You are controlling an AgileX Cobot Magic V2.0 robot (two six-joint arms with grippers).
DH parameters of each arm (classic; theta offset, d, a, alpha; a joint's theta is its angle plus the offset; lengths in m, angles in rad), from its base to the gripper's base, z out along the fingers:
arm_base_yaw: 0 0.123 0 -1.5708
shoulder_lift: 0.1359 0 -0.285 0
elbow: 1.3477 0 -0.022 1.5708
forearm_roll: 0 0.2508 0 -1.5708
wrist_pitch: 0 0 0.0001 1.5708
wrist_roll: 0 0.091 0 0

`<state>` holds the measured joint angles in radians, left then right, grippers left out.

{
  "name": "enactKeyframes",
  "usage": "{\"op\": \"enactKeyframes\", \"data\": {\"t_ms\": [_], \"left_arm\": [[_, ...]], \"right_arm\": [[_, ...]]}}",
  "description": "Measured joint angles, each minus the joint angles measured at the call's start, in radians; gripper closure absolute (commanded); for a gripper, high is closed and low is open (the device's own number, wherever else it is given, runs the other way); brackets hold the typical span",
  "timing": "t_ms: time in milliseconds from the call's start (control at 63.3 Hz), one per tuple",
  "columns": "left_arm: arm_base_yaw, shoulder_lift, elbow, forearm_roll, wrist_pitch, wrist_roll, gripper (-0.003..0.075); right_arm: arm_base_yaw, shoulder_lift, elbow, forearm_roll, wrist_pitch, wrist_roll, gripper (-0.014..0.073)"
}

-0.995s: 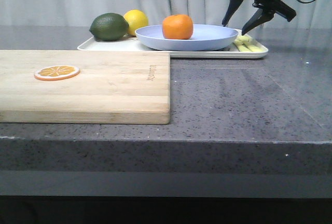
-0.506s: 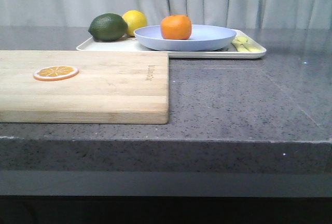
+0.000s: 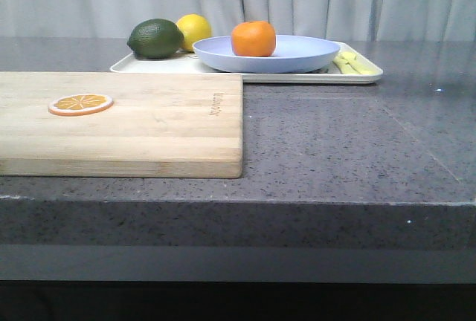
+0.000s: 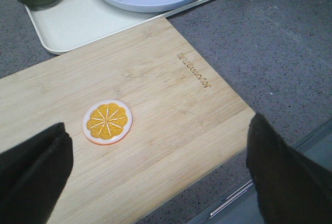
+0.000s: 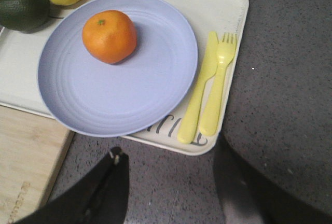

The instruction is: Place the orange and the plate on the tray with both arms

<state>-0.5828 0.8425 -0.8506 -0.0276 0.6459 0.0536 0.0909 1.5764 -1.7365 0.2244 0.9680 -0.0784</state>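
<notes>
Orange (image 5: pixel 109 36) sits on plate (image 5: pixel 118 63), plate on tray (image 5: pixel 225 6) at counter's (image 3: pixel 335 135) far side, both grippers' fingers spread wide and empty; risk seems low, though plate overhangs tray's near rim and a stray bump could tip it.

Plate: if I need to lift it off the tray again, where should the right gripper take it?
Probably the plate's near rim, which overhangs the tray's front edge. Come in low from the robot's side, one finger above and one under that thin lip, clear of the orange and the yellow cutlery.
</notes>
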Motion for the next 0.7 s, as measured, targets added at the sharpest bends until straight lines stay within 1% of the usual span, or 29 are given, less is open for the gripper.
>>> {"op": "enactKeyframes", "data": {"t_ms": [190,411,506,695], "left_arm": [[0.0,0.0,0.0,0.0,0.002,0.0,0.0062],[0.0,0.0,0.0,0.0,0.002,0.0,0.0062],[0.0,0.0,0.0,0.0,0.002,0.0,0.0062],[0.0,0.0,0.0,0.0,0.002,0.0,0.0062]], "right_arm": [[0.0,-0.3,0.326,-0.002,-0.105,-0.041,0.0197],[0.0,-0.596,0.679,-0.004,-0.166,-0.046,0.0197],[0.0,-0.704,0.794,-0.013,-0.182,-0.046,0.0197],[0.0,-0.946,0.996,-0.087,-0.199,-0.046,0.0197]]}}
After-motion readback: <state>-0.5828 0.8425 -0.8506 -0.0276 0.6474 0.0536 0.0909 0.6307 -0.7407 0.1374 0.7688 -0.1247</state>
